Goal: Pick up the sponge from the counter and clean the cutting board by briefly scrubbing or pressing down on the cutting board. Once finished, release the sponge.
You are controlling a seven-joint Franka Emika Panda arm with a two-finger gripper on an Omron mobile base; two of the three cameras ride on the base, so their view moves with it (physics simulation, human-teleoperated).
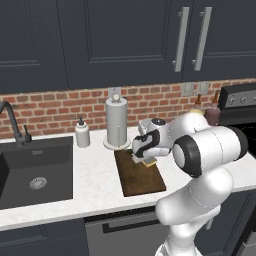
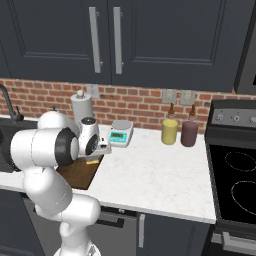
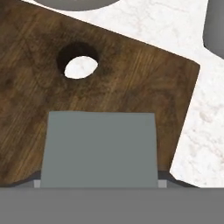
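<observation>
The dark brown cutting board (image 1: 141, 176) lies on the white counter (image 1: 95, 175), right of the sink. My gripper (image 1: 144, 159) points down over the board's far right part and is shut on the sponge (image 1: 149, 162), whose yellow body shows under the hand. From the other side, the sponge (image 2: 91, 161) sits at or just above the cutting board (image 2: 77, 174); contact cannot be told. In the hand view the sponge's grey-green top (image 3: 101, 148) covers the fingers, with the cutting board (image 3: 140, 87), its round hole (image 3: 79, 66) and the counter (image 3: 199, 131) behind it.
A paper towel roll (image 1: 116, 122) and a soap dispenser (image 1: 82, 134) stand behind the board. The dark sink (image 1: 35, 170) is at the left. A white-and-teal scale (image 2: 120, 134), a yellow bottle (image 2: 169, 131), a dark red bottle (image 2: 189, 132) and the stove (image 2: 235, 175) are to the right.
</observation>
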